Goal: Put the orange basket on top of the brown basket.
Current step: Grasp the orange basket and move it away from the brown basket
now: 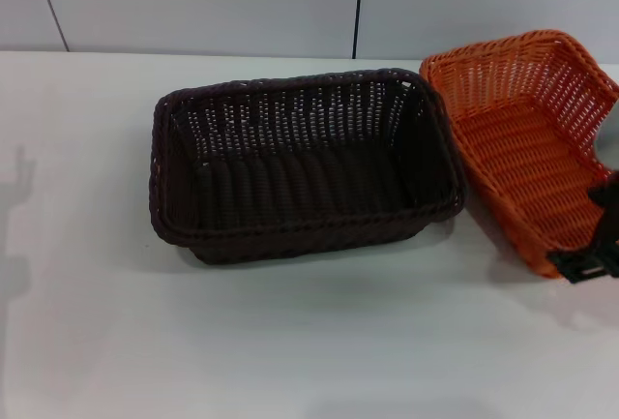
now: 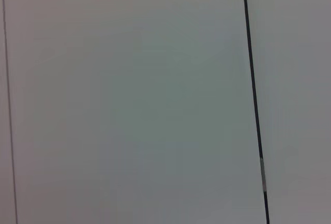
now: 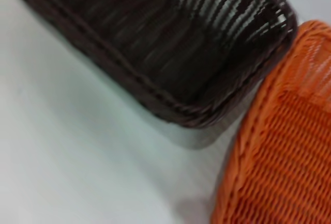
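The brown basket (image 1: 290,163) sits upright on the white table, in the middle of the head view. The orange basket (image 1: 522,148) is just right of it, tilted, with its left rim close against the brown basket's right rim. My right gripper (image 1: 592,240) is at the right edge of the head view, open at the orange basket's near right rim. The right wrist view shows the brown basket (image 3: 170,38) and the orange basket (image 3: 289,157) side by side. The left gripper is out of view; the left wrist view shows only wall.
The white table (image 1: 193,342) spreads bare to the left and front of the baskets. A pale panelled wall (image 1: 193,3) stands behind the table's far edge. A dark wall seam (image 2: 253,100) shows in the left wrist view.
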`<state>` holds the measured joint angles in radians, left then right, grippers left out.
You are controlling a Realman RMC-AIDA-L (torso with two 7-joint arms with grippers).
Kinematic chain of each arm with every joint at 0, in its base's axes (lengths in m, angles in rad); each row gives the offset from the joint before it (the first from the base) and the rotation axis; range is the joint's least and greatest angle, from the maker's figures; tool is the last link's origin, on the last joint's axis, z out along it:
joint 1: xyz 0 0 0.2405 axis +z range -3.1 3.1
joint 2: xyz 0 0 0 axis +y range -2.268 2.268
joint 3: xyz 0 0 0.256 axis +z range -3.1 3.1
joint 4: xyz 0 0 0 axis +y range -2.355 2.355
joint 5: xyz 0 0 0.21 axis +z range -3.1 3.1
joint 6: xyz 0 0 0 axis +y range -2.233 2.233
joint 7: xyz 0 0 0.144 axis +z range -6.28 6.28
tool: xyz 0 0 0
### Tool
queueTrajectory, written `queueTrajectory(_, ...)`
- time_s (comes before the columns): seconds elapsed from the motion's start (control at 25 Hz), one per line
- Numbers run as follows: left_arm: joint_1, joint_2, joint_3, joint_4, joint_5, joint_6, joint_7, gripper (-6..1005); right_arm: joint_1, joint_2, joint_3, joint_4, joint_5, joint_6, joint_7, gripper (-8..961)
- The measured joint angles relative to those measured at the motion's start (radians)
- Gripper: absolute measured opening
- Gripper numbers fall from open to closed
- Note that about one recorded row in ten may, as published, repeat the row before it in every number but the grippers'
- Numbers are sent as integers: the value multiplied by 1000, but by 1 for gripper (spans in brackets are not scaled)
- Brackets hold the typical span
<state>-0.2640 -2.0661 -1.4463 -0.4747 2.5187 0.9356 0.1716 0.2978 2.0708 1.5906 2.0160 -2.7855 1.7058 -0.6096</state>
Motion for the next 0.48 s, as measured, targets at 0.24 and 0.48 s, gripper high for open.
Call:
queueTrajectory(0.24,3,-1,-4,7,-7,0,-5,747,7,-2,-11,-38,-64,21,-14,801)
queueTrajectory(0.48,5,-1,-6,10,-7,-26,-8,747,20,2,-45,-116,-127,-6,-27,796)
